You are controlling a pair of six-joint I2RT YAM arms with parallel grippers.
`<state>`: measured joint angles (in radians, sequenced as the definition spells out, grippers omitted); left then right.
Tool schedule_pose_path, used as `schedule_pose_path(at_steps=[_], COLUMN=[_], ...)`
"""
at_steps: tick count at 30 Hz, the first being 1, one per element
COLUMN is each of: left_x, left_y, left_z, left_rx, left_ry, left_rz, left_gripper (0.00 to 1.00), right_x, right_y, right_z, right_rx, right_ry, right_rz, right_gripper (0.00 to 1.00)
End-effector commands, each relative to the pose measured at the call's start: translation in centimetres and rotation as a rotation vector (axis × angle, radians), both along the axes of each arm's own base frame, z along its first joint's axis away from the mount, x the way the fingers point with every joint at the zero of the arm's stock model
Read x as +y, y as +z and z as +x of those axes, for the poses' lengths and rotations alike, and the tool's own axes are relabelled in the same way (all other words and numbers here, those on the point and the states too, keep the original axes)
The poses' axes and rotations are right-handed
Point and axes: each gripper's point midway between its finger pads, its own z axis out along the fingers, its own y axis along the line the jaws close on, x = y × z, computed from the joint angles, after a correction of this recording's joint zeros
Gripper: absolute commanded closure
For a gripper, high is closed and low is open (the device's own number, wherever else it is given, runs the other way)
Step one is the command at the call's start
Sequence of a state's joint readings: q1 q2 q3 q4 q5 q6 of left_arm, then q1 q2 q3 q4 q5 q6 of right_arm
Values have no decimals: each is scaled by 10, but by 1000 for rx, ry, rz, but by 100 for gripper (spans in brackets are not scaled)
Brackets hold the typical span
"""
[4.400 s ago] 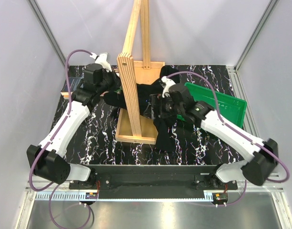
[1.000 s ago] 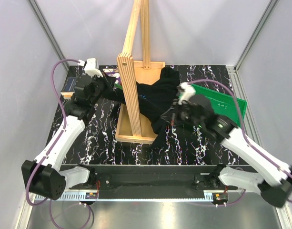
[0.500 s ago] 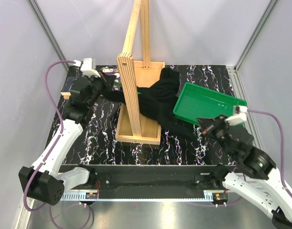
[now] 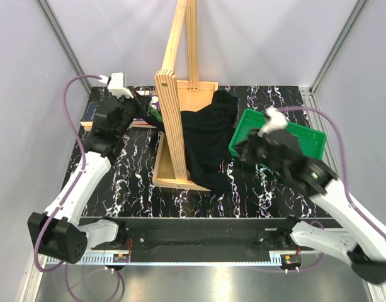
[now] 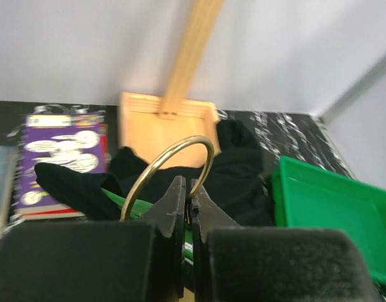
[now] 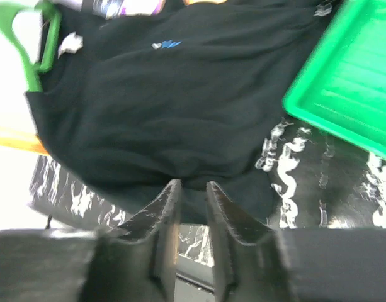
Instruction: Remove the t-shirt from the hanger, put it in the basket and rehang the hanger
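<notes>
Two arms from above: soft black cloth t-shirt (image 4: 205, 141) draped over pale wooden stand (image 4: 169, 119), touching green plastic tray (image 4: 293, 138).

Left wrist: left gripper (image 5: 187, 187) clenched on thin green hanger (image 5: 126, 200), at its brass hook.

Right wrist: right gripper (image 6: 191, 185) slightly parted, empty, above t-shirt.

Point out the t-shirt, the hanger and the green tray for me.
the t-shirt (image 4: 205, 141): top external view, middle of the black cloth.
the hanger (image 6: 49, 44): right wrist view, green bar poking out past the cloth's edge.
the green tray (image 6: 353, 75): right wrist view, its bare ribbed floor.
</notes>
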<state>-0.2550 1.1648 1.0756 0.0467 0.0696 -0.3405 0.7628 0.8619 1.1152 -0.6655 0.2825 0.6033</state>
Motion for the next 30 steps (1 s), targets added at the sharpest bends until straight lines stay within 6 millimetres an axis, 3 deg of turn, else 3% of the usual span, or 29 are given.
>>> schedule_pose_path(at_steps=[1, 2, 3, 4, 5, 6, 7, 8, 9, 10, 11, 13, 20, 25, 30], left_x=[-40, -44, -51, -53, -56, -61, -63, -66, -72, -75, -78, -85, -86, -85, -82], left_y=[50, 49, 48, 48, 46, 47, 45, 45, 45, 46, 45, 45, 51, 55, 57], left_z=[-13, -15, -17, -18, -19, -21, -21, -23, -26, -28, -29, -33, -39, -42, -43], left_rx=[-134, -133, -130, -130, -125, -123, -116, -114, -112, -115, -111, -107, -115, -123, -130], left_ry=[-162, -171, -186, -194, -200, -212, -219, -226, -243, -251, -257, -277, -284, -290, -279], left_rz=[-52, -48, -47, -47, -51, -55, -56, -58, -58, -58, -60, -65, -79, -86, -86], left_gripper=[100, 100, 100, 100, 100, 100, 100, 100, 100, 100, 100, 100, 100, 100, 100], right_x=[63, 79, 94, 104, 118, 126, 132, 145, 153, 159, 171, 182, 218, 223, 223], right_y=[33, 25, 48, 52, 40, 58, 60, 49, 65, 67, 56, 67, 30, 19, 20], right_z=[8, 19, 19, 25, 37, 44, 51, 61, 65, 68, 77, 83, 97, 103, 116], right_rx=[-26, 6, -21, -29, 3, -30, -42, -15, -41, -42, -17, -32, 63, 74, 34], right_ry=[293, 316, 378, 411, 427, 434, 447, 463, 484, 498, 516, 536, 602, 593, 546], right_rz=[-23, -41, -4, -14, -40, -24, -35, -51, -28, -18, -26, -3, 35, 34, 19], right_gripper=[57, 51, 37, 34, 30, 27, 23, 23, 22, 22, 22, 23, 37, 57, 61])
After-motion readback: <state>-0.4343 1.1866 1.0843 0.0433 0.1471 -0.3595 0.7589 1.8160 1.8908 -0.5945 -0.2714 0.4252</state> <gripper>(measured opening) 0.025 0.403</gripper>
